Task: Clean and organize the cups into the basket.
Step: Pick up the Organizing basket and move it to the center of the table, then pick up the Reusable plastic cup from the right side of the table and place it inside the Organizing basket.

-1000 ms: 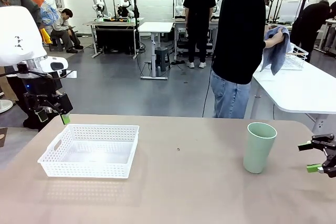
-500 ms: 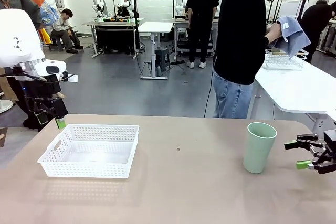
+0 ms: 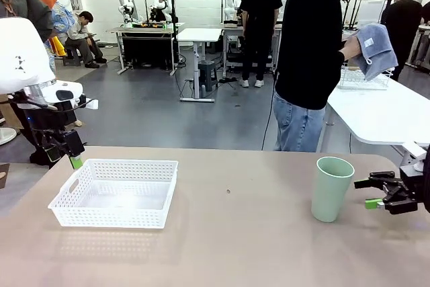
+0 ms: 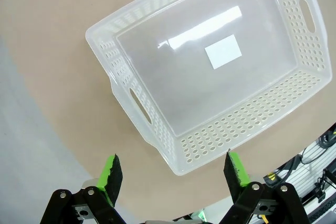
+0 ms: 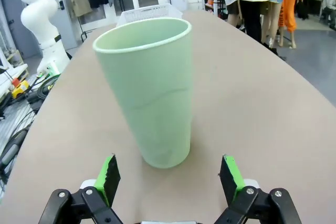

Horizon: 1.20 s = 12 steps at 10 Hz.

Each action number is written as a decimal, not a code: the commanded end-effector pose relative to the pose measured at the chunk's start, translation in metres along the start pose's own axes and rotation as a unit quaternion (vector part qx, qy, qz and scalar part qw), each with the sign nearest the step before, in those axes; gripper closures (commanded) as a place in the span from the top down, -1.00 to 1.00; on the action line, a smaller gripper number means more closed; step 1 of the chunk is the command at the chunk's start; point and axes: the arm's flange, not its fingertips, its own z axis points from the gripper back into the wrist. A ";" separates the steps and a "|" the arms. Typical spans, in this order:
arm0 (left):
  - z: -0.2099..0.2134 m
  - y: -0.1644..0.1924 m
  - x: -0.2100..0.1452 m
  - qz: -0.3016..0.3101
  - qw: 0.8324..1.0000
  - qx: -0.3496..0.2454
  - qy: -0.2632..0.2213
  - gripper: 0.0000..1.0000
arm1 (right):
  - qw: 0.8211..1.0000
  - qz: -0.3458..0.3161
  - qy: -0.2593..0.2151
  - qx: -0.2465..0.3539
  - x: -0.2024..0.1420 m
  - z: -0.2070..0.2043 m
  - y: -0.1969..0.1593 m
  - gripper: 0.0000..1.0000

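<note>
A: Two sets of fingers, both spread wide, nothing clamped in either. Left fingers at the left edge of the front frame, hanging above the bench, just up and left of the basket, clear of it.

B: And the other set?

A: Right fingers at the right edge of the same frame, lying level, tips aimed toward frame left at the mint cup. Just beside it, with a narrow gap, no contact.

B: Where exactly on the bench?

A: Right of centre, lower half of the front frame. Upright, mouth up. Well apart from the basket, over at lower left. In the right wrist frame, dead centre, base just beyond the two green pads, one pad low at each side.

B: Basket from above?

A: Slanted across the upper right of the left wrist frame, lattice walls, a cut-out handle at each short end. White label flat on its floor, a streak of glare beside it. Nearest corner between the two green pads, at the bottom of the frame.

B: Anyone across the bench?

A: Person at upper right of the front frame, dark top, jeans, turned toward a white side table, hands wrapped in a grey-blue cloth. White wire rack just under the cloth.
</note>
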 end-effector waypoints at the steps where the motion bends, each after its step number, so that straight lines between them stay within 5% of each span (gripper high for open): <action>1: -0.006 -0.005 -0.002 -0.001 1.000 0.019 -0.007 1.00 | 1.000 0.008 0.015 0.000 0.009 -0.030 -0.002 1.00; 12: -0.005 -0.001 -0.001 0.000 1.000 0.002 -0.003 1.00 | 0.999 0.019 0.019 0.032 0.015 -0.053 -0.005 1.00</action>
